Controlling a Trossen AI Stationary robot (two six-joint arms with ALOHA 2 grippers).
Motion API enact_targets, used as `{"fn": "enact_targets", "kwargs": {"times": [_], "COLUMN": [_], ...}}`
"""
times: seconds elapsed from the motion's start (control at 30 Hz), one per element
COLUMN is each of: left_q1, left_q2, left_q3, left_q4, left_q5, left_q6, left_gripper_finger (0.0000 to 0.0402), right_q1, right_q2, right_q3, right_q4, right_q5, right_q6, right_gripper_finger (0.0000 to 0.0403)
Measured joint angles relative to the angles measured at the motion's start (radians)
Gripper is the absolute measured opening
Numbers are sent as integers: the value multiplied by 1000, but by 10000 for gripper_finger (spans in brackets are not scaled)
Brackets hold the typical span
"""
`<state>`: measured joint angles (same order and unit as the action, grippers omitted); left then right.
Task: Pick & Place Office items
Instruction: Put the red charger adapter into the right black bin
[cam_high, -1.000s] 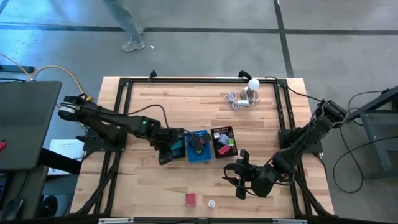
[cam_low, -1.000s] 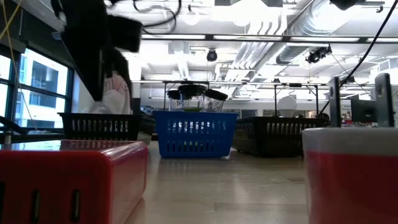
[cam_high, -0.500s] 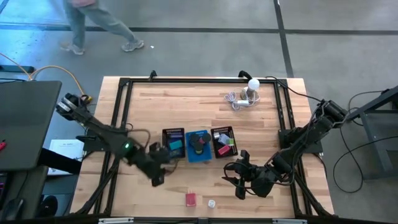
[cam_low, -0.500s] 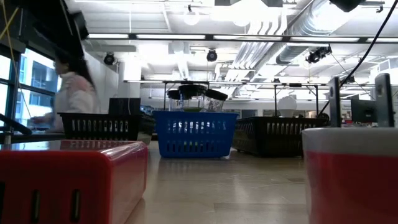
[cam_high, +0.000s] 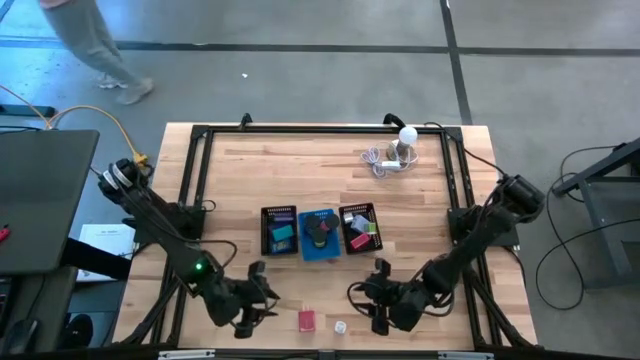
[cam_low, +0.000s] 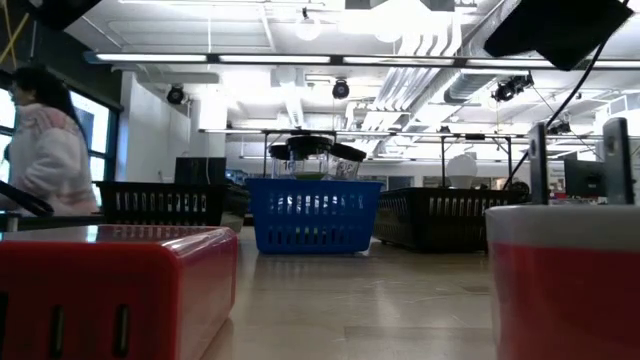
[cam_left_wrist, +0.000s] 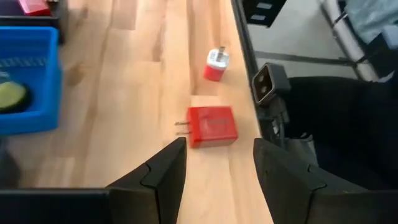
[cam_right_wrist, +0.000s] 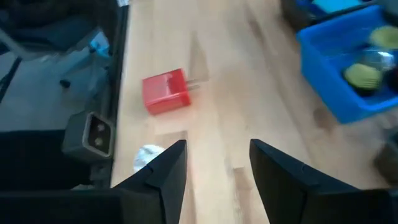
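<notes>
Fingers on both arms stand apart and hold nothing. I have the left gripper (cam_high: 250, 305) well above the near edge of the counter (cam_high: 240, 170), and the right gripper (cam_high: 375, 300) across from it, also near the front edge. Between them lie the two office items not yet sorted: a red plug block (cam_high: 307, 320) flat on the wood with its prongs toward the trays, and just to its right a small red-and-white plug (cam_high: 340, 327), apart from it.

In the left wrist view the red plug block (cam_left_wrist: 212, 126) sits just ahead of my open fingers (cam_left_wrist: 165, 171), roughly centred on the gap, with the red-and-white plug (cam_left_wrist: 216, 63) farther on. The right wrist view sees the same block (cam_right_wrist: 165, 91) from the other side, off to one side of its gap.

Farther back, mid-counter, stand a black mesh tray (cam_high: 279, 230) holding a teal block (cam_high: 283, 232), a blue tray (cam_high: 320, 234) and a second black mesh tray (cam_high: 360, 227) with more items.

I judge this to be the approach to the next pick. The left arm looks better lined up, so I would ease it forward and down until the fingers straddle the block, close, then carry it to a tray, keeping the right arm clear
</notes>
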<state>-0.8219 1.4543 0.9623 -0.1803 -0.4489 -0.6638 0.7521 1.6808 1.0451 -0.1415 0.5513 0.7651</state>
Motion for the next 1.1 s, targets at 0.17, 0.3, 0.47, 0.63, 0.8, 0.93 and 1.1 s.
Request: {"fn": "enact_targets", "kwargs": {"times": [0.17, 0.3, 0.47, 0.63, 0.8, 0.93, 1.1], "left_q1": [7, 17, 30, 56, 75, 76, 76], "left_q2": [64, 118, 182, 203, 217, 223, 224], "left_q3": [0, 0, -1, 0, 0, 0, 0], "left_q4": [120, 252, 402, 440, 449, 453, 449], "left_q5": [2, 2, 9, 15, 46, 60, 98], "left_q6": [-1, 13, 9, 8, -40, -28, 6], "left_gripper_finger": [180, 180, 180, 180, 180, 185, 236], "right_q1": [-5, -6, -6, -6, -6, -6, -6], "right_q2": [13, 13, 13, 13, 13, 13, 12], "right_q3": [0, 1, 1, 1, 1, 1, 1], "right_q4": [49, 71, 75, 80, 79, 79, 79], "right_q5": [-39, -48, -57, -57, -57, -57, -57], "right_q6": [-58, -88, -105, -108, -108, -107, -106], "right_gripper_finger": [164, 164, 164, 164, 164, 164, 164]}}
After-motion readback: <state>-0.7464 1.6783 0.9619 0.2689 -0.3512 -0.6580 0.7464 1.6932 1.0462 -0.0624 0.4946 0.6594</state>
